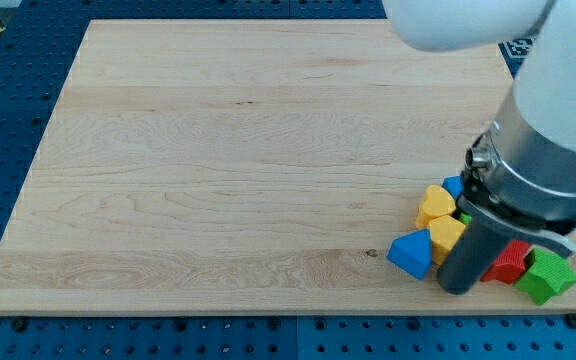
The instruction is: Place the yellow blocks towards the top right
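A pale wooden board fills most of the view, lying on a blue perforated table that shows around its edges. The robot arm, a bulky white and grey cylinder, comes in from the view's top right and narrows to a dark rod that reaches the board near the view's bottom right corner. My tip rests there, in the middle of a tight cluster of small blocks; the rod is part of my right gripper, and it holds nothing. Two yellow blocks sit just to the view's left of the rod: one yellow block higher up, and a second yellow block below it, touching the rod's side. A blue wedge-like block lies at the cluster's left edge, beside the lower yellow one. A smaller blue block peeks out above the yellow pair. To the rod's right sit a red block and a green block, the green nearest the board's corner.
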`<control>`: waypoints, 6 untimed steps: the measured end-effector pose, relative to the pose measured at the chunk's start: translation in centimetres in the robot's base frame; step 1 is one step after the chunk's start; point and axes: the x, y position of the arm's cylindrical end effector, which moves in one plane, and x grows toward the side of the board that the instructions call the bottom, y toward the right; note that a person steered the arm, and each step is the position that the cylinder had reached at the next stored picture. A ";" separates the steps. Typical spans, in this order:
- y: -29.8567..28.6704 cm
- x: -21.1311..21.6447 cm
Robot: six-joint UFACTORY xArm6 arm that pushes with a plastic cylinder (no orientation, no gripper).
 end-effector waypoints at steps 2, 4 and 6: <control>-0.1 -4.0; -1.9 -9.1; -4.4 -17.0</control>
